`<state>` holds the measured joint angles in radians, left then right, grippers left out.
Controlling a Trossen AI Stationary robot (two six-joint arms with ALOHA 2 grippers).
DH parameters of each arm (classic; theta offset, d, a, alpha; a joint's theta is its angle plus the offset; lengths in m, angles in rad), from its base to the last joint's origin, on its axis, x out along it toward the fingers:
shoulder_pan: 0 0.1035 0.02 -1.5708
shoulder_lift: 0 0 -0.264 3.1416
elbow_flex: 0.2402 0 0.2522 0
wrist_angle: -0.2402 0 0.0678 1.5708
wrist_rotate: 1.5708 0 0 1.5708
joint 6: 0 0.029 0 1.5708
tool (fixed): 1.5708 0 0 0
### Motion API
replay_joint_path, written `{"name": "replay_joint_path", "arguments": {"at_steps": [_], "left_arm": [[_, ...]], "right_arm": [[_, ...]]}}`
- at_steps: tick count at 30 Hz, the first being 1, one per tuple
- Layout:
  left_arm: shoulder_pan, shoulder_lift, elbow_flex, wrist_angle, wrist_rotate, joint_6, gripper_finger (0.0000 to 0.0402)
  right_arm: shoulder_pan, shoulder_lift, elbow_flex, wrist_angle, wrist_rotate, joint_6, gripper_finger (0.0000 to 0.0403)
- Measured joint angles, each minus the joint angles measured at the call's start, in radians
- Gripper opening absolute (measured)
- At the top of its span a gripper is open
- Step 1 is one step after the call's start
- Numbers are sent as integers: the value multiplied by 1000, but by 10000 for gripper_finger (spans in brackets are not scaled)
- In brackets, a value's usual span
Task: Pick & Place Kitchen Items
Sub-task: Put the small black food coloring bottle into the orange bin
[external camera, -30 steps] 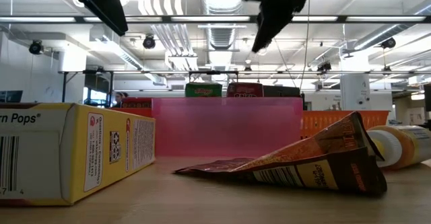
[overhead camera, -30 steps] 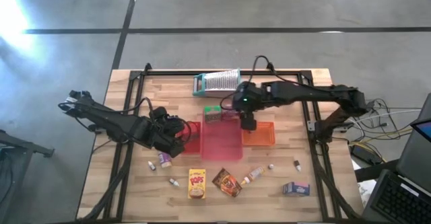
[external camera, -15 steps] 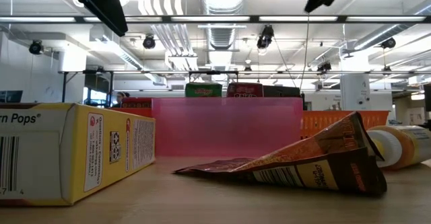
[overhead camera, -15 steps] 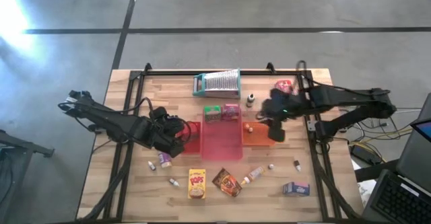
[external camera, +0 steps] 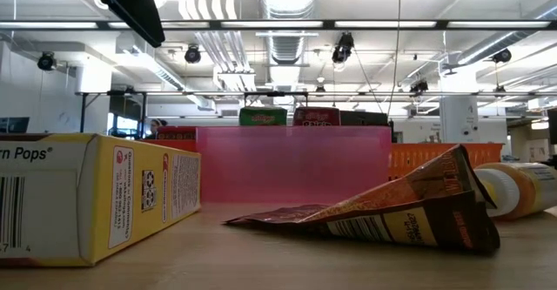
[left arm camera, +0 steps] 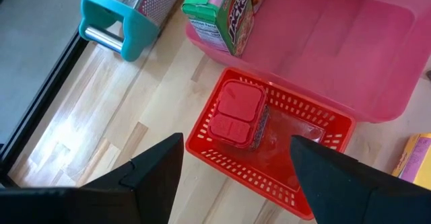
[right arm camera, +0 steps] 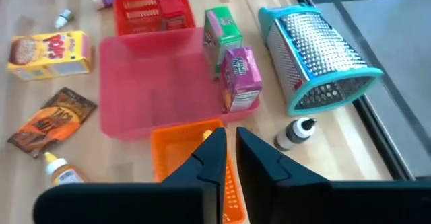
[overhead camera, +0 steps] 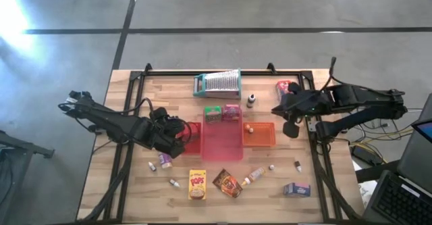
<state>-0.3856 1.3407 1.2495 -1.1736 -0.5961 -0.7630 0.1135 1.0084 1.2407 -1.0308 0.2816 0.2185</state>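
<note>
Over on the right edge of the tabletop, the right tool hangs just past the orange tray, fingers pressed together with nothing between them, so it's empty. The left tool sits above the red tray, fingers apart, and there's a red container lying in that tray right below it, not held.

Where the groceries are: the green box and pink box stand side by side at the far edge of the pink tray, near the grater. A small dark-capped bottle stands just beside them, and a red packet lies by the far right frame. Along the near side: the yellow Pops box, brown packet, a squeeze bottle lying on its side, a blue-purple box, and a few tiny bottles scattered around. So most of it looks unsorted, I'd guess early-to-mid task.

What I'd worry about:
- Those two upright boxes stand right on the tray's edge. A sweep past them would probably tip them, maybe into the little bottle.
- The right tool is shut, so dropping onto anything like that would just shove it instead of gripping.
- The squeeze bottle lies on its side and is round, so a sloppy pinch could roll it away.
- Both arms meet around the trays in the middle, so there's a collision risk if they go in together.
</note>
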Motion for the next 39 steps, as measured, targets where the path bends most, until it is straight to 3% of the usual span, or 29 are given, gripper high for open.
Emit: {"name": "replay_joint_path", "arguments": {"at_steps": [8, 24, 30, 39], "left_arm": [[0, 0, 0, 0, 0, 0, 276], [0, 0, -8, 0, 0, 0, 276], [0, 0, -11, 0, 0, 0, 276], [0, 0, -11, 0, 0, 0, 276]], "right_arm": [[0, 4, -44, -79, 18, 9, 39], [-34, -237, -293, -111, 194, 175, 68], [-75, -234, -342, -57, 195, 167, 68], [-89, -186, -353, 31, 193, 38, 38]]}}
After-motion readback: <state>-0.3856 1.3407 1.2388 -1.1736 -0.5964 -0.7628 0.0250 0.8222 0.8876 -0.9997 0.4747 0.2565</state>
